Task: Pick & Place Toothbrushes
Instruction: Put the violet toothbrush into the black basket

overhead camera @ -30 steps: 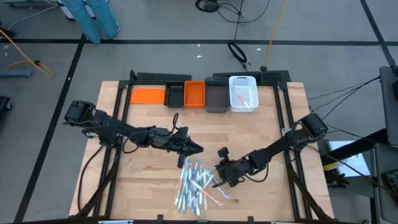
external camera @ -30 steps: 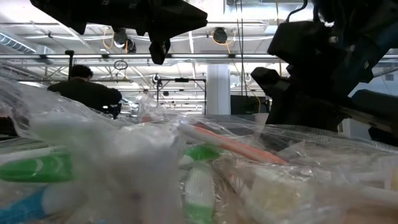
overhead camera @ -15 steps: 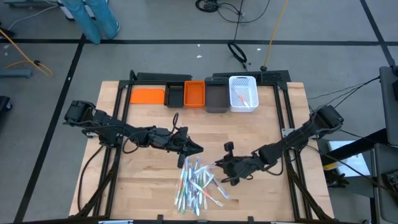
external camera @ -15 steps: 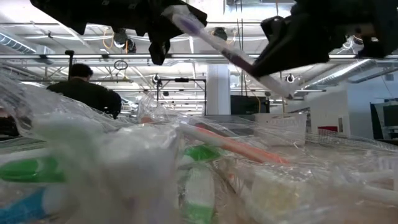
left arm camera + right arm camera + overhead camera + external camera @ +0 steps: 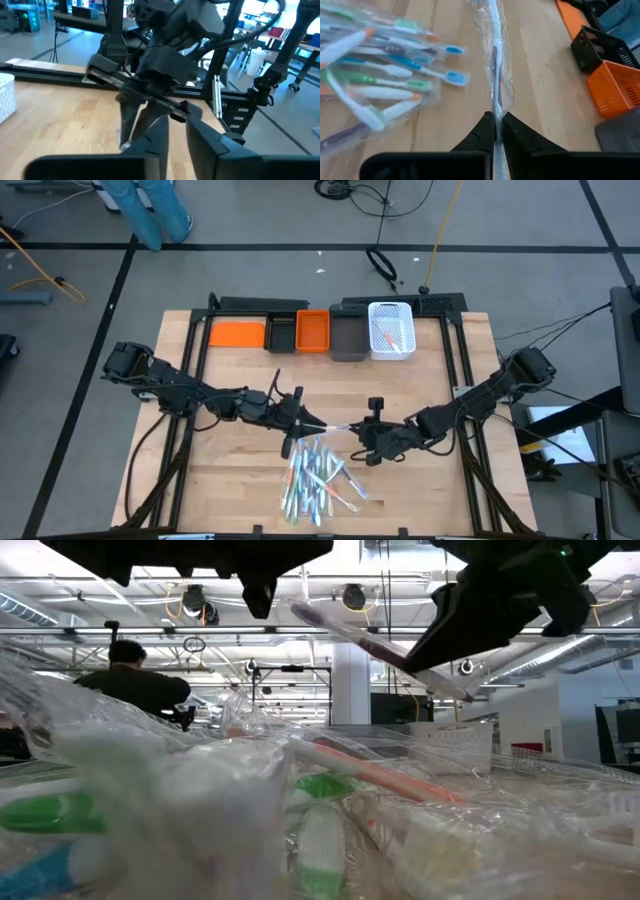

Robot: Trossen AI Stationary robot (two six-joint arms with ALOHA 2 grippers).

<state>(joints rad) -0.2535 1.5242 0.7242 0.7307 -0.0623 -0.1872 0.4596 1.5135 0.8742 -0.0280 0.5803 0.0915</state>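
Up close, the right wrist view alone shows the right gripper [image 5: 495, 131] clamped on one wrapped purple brush [image 5: 493, 60], held above the table [image 5: 400, 385]. From above, that brush [image 5: 338, 426] spans between the right gripper [image 5: 362, 430] and left gripper [image 5: 305, 421]; the left's jaws are apart. Below them lies the pile [image 5: 318, 477], a dozen or so brushes. Farther back stand four bins: black [image 5: 281, 332], orange [image 5: 313, 331], grey [image 5: 347, 338], and white [image 5: 391, 331], beside a flat orange sheet.
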